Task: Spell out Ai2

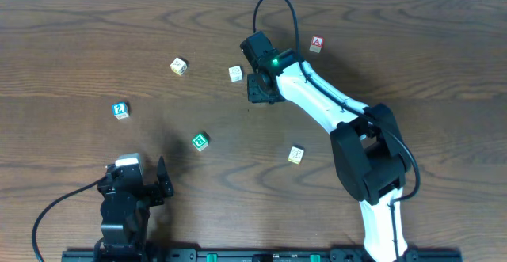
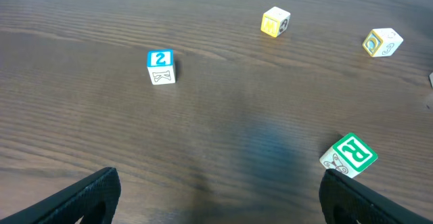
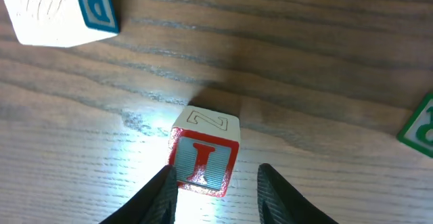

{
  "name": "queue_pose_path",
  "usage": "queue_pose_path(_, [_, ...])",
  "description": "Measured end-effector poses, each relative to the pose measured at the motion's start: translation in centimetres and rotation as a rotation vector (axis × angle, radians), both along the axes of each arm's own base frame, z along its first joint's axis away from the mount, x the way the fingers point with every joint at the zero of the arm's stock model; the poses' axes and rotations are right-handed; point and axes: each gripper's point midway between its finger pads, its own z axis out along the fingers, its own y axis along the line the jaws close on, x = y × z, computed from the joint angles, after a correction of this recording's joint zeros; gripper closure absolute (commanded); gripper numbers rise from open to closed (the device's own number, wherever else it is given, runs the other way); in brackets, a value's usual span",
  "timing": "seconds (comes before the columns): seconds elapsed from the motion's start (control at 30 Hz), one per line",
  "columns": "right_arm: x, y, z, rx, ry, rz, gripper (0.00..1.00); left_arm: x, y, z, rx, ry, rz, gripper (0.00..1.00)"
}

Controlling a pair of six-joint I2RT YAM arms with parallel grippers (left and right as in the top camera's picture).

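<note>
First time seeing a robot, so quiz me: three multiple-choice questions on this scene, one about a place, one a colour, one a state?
1. Where is the blue "2" block? A) alone on the table B) atop a green block C) in a hand
2. The letter face of the "I" block at the right hand is: A) yellow B) red C) green
3. The left hand is: A) gripping a block B) shut, empty C) open, empty
Answers: A, it sits by itself; B, red letter and border; C, its fingers spread wide, nothing between.
</note>
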Motion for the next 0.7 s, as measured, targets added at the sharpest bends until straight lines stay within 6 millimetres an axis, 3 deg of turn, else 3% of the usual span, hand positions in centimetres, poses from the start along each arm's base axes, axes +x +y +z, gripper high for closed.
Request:
queue_pose_path(0.1, [-0.29,-0.2,-0.08,-0.02,0.009,0.04,0.37,0.0,0.01,0.0,0.0,0.0,0.001,0.05])
queue_pose_path(0.23, [-0.42,-0.35,-0.16,-0.033,0.013,0.065,0.27,0.0,0.0,-0.01,0.0,0.0,0.0,0.05])
queue_pose_path(0.4, [-0.32,-0.23,-0.13,-0.028,0.009,0.071,0.27,0.0,0.0,0.0,0.0,0.0,0.0,0.05])
queue_pose_path(0.7, [0.19,0.13,0.03,0.002,-0.007,0.025,0.38,0.0,0.0,0.0,0.0,0.0,0.0,0.05])
